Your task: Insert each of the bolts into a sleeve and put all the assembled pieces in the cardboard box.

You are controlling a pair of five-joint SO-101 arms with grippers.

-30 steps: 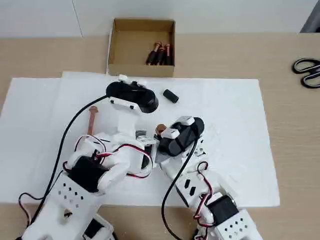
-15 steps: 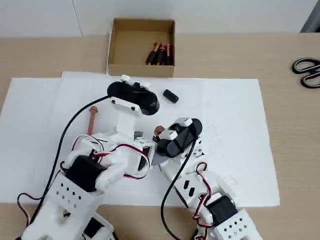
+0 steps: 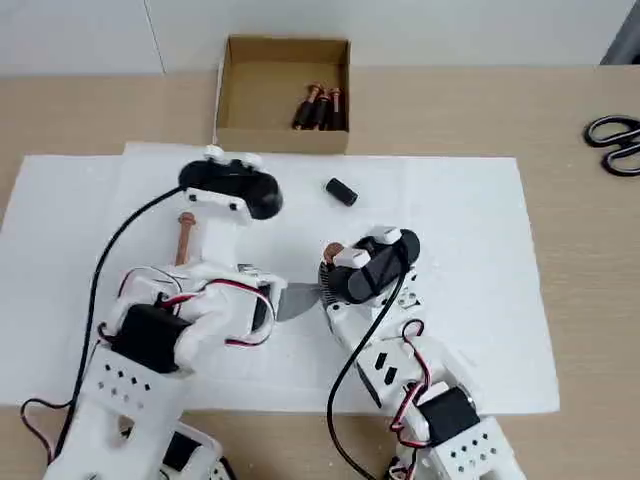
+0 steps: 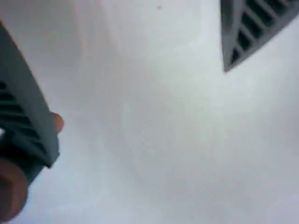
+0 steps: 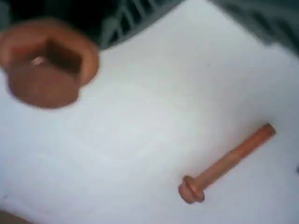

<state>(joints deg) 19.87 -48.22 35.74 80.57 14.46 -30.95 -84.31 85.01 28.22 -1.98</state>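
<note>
We see a wooden worktop [image 3: 580, 250] under a white sheet [image 3: 470, 300], with scissors [image 3: 615, 145] at two o'clock. The cardboard box [image 3: 250, 90] at twelve holds assembled pieces [image 3: 320, 105]. A sleeve [image 3: 341, 192] lies at twelve of the right claw [image 3: 325, 272], which is clenched on a held bolt [image 5: 46, 70]. The left claw [image 4: 140, 114] gapes, released. The loose bolt [image 5: 229, 161] lies at nine.
</note>
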